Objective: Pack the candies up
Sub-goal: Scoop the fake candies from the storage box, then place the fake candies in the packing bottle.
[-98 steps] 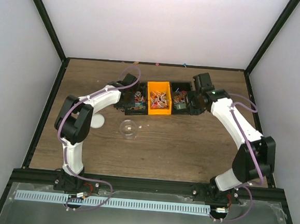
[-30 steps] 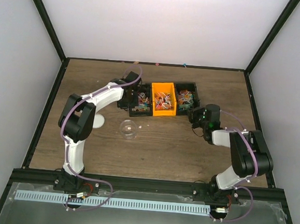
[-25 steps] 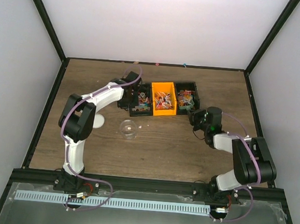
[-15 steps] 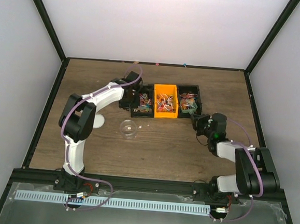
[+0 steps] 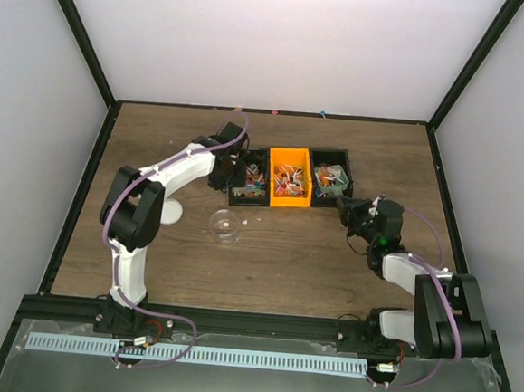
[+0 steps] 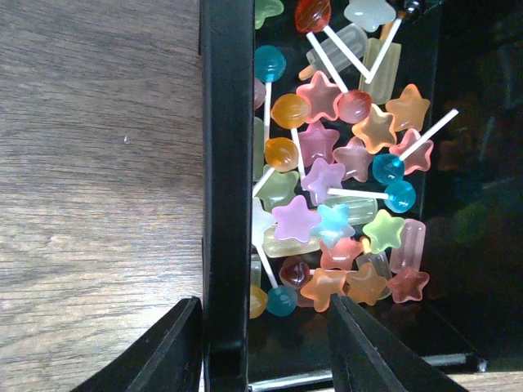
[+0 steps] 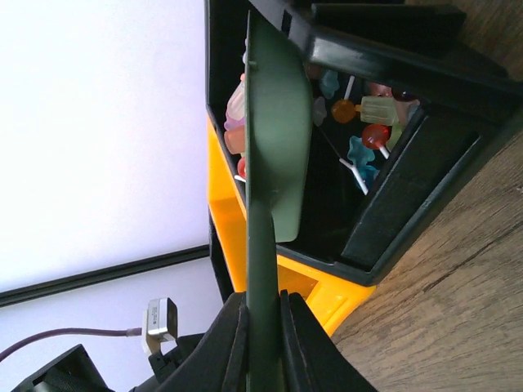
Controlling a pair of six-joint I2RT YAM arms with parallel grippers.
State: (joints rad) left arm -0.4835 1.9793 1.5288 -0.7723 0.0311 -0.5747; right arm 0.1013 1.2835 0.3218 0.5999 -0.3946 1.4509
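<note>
Left gripper: jaws apart, straddling the side wall of the left black bin, not clamped on it as far as I can see. Candies (stars, lollipops) fill that bin at 3 o'clock of the wall in the wrist view

Clear jar stands on the table at 6 o'clock from the left gripper, apart from the bins, with a white lid at its 9 o'clock

Orange bin and right black bin hold candies too

Right gripper: closed on the handle of the green scoop. From above, the bowl is inside the right black bin at 11 o'clock from the gripper, long axis 5-to-11. It looks loaded

Judgement: the right arm does the carry. The jar lies at 8 o'clock from the scoop, so I lift over the near rim, then cross open table. Risk: clipping the orange bin's wall, or spilling on tilt
</note>
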